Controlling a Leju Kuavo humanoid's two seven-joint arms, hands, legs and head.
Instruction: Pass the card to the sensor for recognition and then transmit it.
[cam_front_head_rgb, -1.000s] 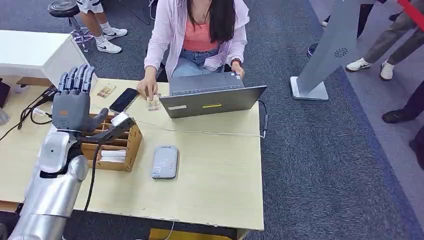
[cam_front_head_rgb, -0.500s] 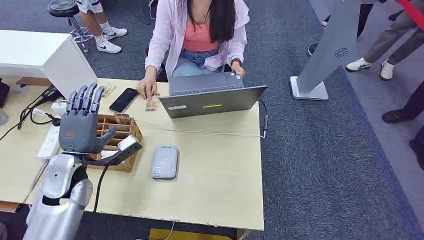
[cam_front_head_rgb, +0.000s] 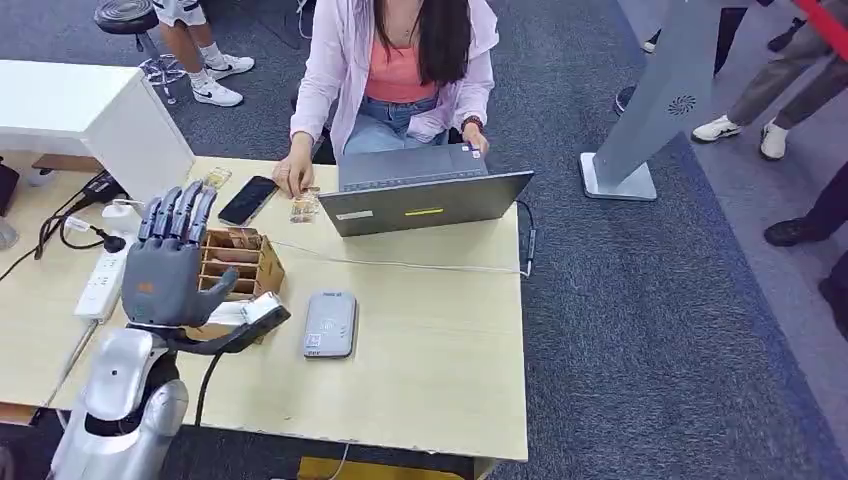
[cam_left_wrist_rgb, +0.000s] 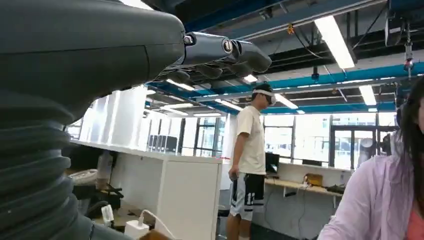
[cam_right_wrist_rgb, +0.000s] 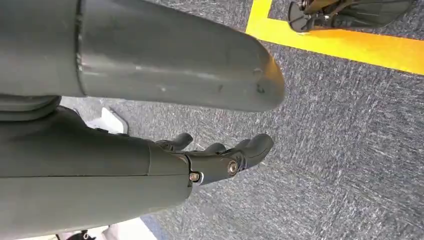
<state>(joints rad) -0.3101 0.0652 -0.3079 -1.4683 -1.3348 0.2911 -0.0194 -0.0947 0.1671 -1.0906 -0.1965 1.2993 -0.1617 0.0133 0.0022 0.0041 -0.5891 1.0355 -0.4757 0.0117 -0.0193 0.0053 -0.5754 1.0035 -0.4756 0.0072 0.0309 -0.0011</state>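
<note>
The fingers (cam_front_head_rgb: 178, 212) of the left hand (cam_front_head_rgb: 165, 270) stand straight up and slightly spread above the left part of the counter (cam_front_head_rgb: 430, 370), holding nothing, just left of the sensor. The hand hovers over the near edge of a wooden box (cam_front_head_rgb: 240, 265) with compartments, which stands on the counter's left half; cards stand in its slots. The grey sensor (cam_front_head_rgb: 330, 323), a flat pad, lies on the counter just right of the box and near the middle of the counter. In the right wrist view the right hand (cam_right_wrist_rgb: 220, 155) hangs over grey carpet (cam_right_wrist_rgb: 350, 150) with its fingers (cam_right_wrist_rgb: 257, 145) loosely curled, nothing in them. Towards the counter's far edge an open grey laptop (cam_front_head_rgb: 425, 195) faces a seated person (cam_front_head_rgb: 400, 60) in a pale pink jacket, whose hand rests near a black phone (cam_front_head_rgb: 247, 199) at the far edge. A white power strip (cam_front_head_rgb: 100, 285) with cables lies at the counter's left edge. A grey stand (cam_front_head_rgb: 650, 110) rises from the carpet beyond the right edge, and other people's legs show around it.
</note>
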